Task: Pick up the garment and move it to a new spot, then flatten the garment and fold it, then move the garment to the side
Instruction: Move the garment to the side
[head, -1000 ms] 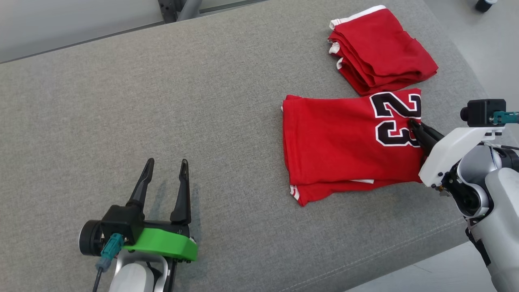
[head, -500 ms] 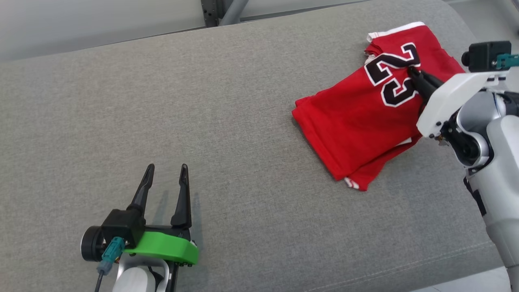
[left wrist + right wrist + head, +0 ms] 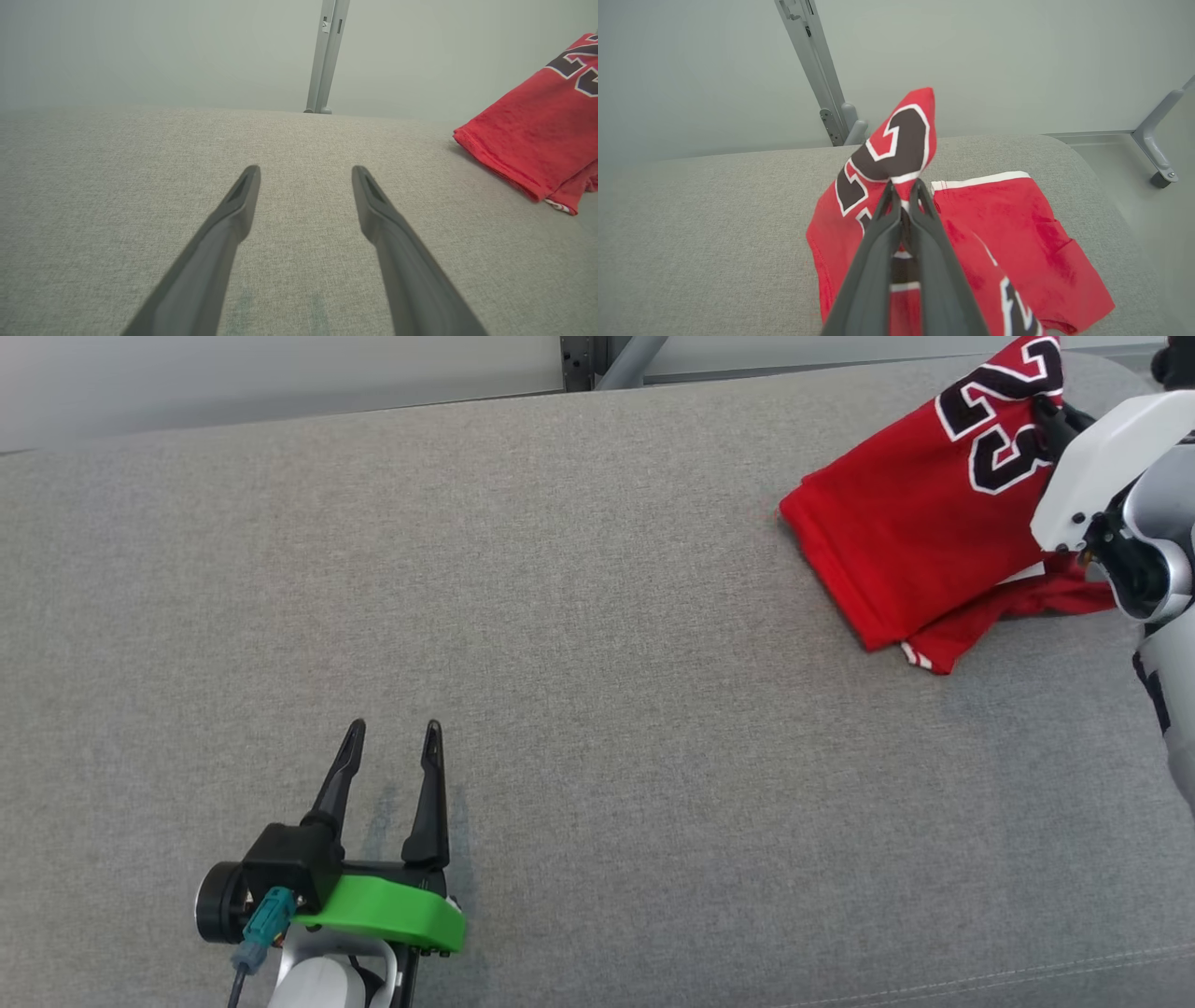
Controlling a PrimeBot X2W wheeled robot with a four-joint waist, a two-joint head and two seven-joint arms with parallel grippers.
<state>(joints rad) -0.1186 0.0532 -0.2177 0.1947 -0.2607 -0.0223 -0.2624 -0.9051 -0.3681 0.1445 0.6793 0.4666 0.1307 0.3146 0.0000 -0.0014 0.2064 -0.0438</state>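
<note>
Item: red jersey [image 3: 920, 546], folded, numbered 23 — held in our right gripper [image 3: 903, 186], fingers clamped on the numbered corner, which stands up above the tips. Its lower end rests on the grey cushion [image 3: 579, 616], far right, by a second red garment [image 3: 1017, 224]. Our left gripper [image 3: 393, 733] — fingers apart, well away from the jersey.

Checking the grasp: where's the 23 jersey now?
Upper right of the head view, at the right end of the grey cushion: the jersey is pinched in the right gripper, beside the other red garment.
</note>
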